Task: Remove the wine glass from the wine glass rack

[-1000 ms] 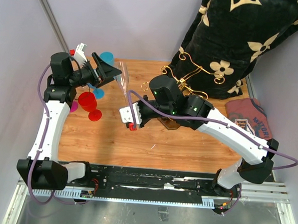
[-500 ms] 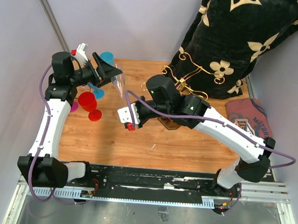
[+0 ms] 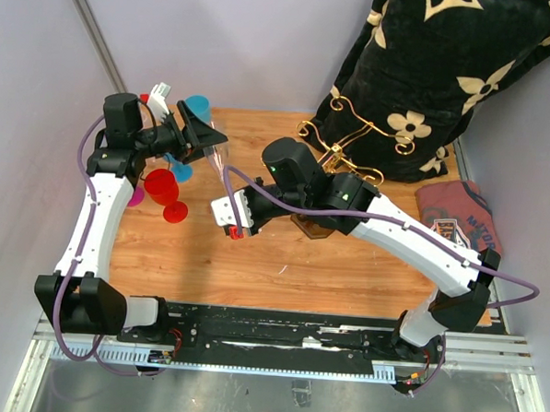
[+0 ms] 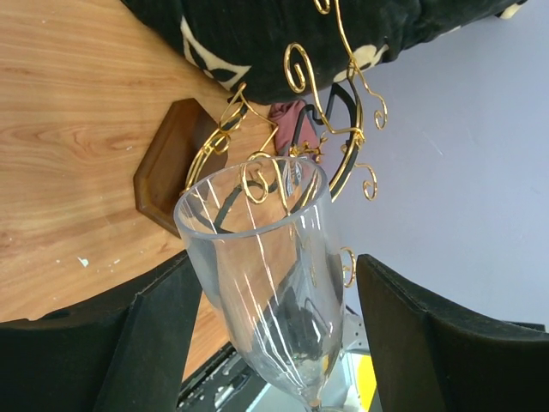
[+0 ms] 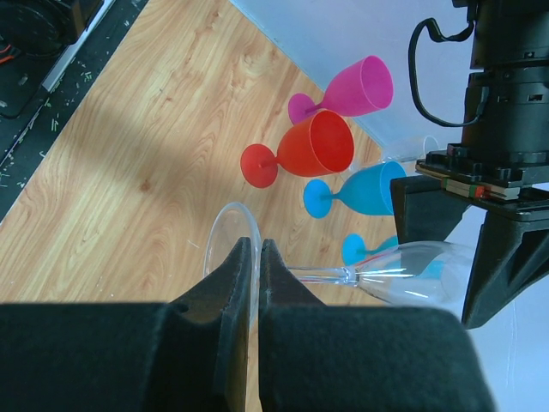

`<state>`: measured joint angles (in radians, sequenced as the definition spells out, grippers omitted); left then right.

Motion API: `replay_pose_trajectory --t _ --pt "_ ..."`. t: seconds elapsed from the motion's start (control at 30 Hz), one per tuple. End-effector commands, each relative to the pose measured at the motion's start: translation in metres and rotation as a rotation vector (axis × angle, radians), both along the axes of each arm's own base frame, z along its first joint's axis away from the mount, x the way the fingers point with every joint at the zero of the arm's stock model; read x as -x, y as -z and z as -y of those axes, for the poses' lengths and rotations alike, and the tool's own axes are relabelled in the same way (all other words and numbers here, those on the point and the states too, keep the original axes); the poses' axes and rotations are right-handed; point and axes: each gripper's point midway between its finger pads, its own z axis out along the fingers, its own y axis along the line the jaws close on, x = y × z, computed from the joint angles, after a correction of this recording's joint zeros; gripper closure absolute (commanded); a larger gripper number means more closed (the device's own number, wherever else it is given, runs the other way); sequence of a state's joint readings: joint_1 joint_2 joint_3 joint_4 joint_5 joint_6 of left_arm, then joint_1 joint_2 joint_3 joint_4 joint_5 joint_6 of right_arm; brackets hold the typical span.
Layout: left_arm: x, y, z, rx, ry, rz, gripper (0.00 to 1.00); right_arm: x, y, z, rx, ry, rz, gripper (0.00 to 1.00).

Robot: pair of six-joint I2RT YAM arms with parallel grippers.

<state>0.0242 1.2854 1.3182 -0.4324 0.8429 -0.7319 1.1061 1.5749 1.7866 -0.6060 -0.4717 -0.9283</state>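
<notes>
Handover is what the last second adds up to. Left end effector (image 3: 207, 138), gaping a moment ago, has drawn its jaws in on either side of the bowl of the glass (image 3: 218, 157), and its arm has edged in to meet it. In its own wrist view a sliver of gap shows between the bowl and one finger, so I read it as not yet clamped (closing, but nothing gripped so far). Right end effector (image 5: 254, 257) is unchanged: clenched on the rim of the glass's foot, fingers nearly together, bearing the whole glass.

For the task, the main thing is still under way. The glass hangs in the air above the rear left of the bench (image 3: 254, 260), well apart from the rack (image 4: 167, 163), which stands toward the rear right in front of a black flowered cloth (image 3: 429, 76). What is left, I judge, is passing it across and setting it down.

The glass is clear, with a tall narrow bowl tapering to a thin stem and a flat round foot, and bright streaks of reflection run down its wall. It lies roughly on its side, foot toward the right arm, bowl toward the left. The rack's gold scrolls show through the bowl from the left wrist. Coloured cups (image 5: 317, 150) sit on the bench below, apart from it.
</notes>
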Motion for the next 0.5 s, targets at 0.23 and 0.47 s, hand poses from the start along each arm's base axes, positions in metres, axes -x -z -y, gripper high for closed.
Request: replay_pose_trajectory --t 0.23,0.47 --pt "0.003 -0.017 0.0 -0.02 0.004 0.045 0.37 -0.001 -0.013 -0.002 -0.029 0.025 0.038 0.99" --pt "-0.005 -0.016 -0.009 -0.075 -0.051 0.07 0.4 -0.012 -0.014 0.002 -0.058 0.101 0.054 0.68"
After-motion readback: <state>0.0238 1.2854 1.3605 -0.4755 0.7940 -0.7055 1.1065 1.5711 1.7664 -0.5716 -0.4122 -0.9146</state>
